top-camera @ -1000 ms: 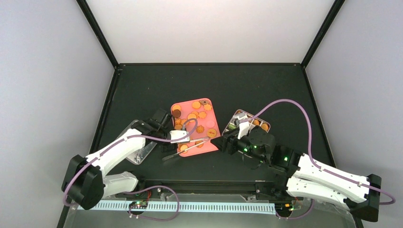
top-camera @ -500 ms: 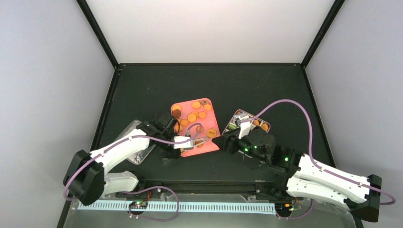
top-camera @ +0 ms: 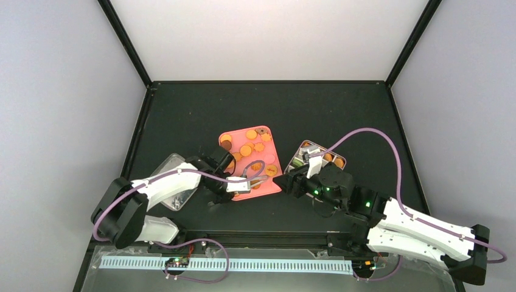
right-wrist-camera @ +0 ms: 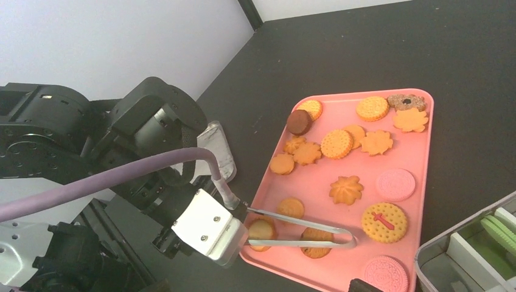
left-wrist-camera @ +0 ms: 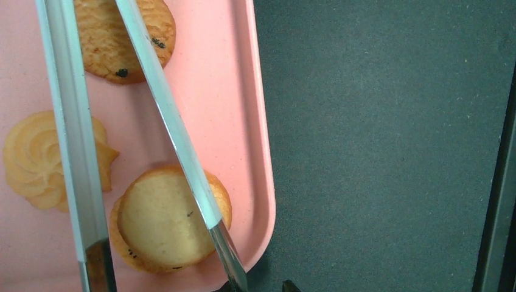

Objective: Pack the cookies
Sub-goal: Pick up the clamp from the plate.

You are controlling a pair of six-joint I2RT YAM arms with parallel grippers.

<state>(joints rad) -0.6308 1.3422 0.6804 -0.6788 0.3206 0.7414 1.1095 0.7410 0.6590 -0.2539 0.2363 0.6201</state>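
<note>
1. Top view: the left gripper (top-camera: pixel 238 184), jaws closed on the metal tongs (top-camera: pixel 258 179), reaches over the lower edge of the pink tray (top-camera: pixel 260 193) at frame centre, where the cookies (top-camera: pixel 246 149) lie scattered. The right gripper (top-camera: pixel 285 181) hovers just right of the tray, jaws wide, beside a divided box (top-camera: pixel 341 162). A clear container (top-camera: pixel 172 164) sits at left on the dark worktop (top-camera: pixel 304 109).
2. Left wrist: the tongs' two arms run top to bottom across the tray's corner, one crossing a pale round cookie (left-wrist-camera: pixel 158 228) at lower left.
3. Right wrist: cookies cover the tray at centre right. The tongs lie low over those nearest the bottom edge. Nothing shows between this arm's jaws.
</note>
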